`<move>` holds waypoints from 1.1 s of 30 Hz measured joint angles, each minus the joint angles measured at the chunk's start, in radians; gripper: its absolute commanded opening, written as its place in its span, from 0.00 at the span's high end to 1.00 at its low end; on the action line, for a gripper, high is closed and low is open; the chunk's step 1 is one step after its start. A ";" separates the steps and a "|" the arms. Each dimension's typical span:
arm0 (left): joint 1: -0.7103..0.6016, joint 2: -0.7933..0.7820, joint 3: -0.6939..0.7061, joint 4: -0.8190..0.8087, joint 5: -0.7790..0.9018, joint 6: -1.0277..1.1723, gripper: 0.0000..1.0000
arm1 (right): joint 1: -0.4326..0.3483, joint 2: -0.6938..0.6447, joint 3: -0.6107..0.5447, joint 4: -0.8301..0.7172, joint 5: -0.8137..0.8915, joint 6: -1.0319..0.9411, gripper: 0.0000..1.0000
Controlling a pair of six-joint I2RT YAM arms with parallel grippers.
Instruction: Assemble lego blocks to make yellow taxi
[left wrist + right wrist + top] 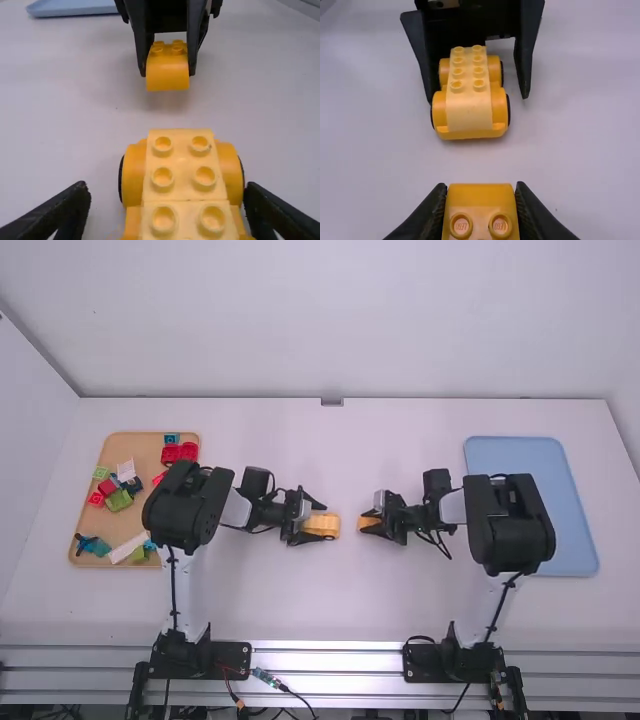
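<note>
My left gripper (pixel 316 522) stands open around a yellow wheeled base (pixel 328 526) at the table's middle. Seen in the left wrist view, the studded base (pixel 182 165) lies between the spread fingers of the left gripper (pixel 165 200). The right wrist view has a gap between one of those fingers and the base (pixel 469 107). Just to the right, facing it, my right gripper (pixel 368 521) is shut on a small yellow brick (pixel 167 75). In its own wrist view the right gripper (pixel 480 192) pinches this brick (pixel 479 200) by its sides, apart from the base.
A wooden tray (pixel 93 559) with red, green, blue and white bricks lies at the far left, partly behind the left arm. The light blue tray (pixel 520 460) is on the right, partly covered by the right arm. White table surface (pixel 330 590) lies between the arms.
</note>
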 measured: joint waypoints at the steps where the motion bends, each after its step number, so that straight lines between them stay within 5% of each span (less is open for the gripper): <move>1: 0.000 0.000 -0.004 0.016 0.002 -0.002 0.37 | 0.003 0.000 0.000 0.000 -0.001 0.000 0.80; 15: 0.000 0.000 -0.097 0.224 0.011 -0.075 0.44 | 0.023 0.000 0.039 0.000 -0.024 0.047 0.85; 33: -0.001 0.000 -0.089 0.222 -0.015 -0.152 0.46 | 0.218 -0.204 0.050 0.048 0.162 0.182 0.95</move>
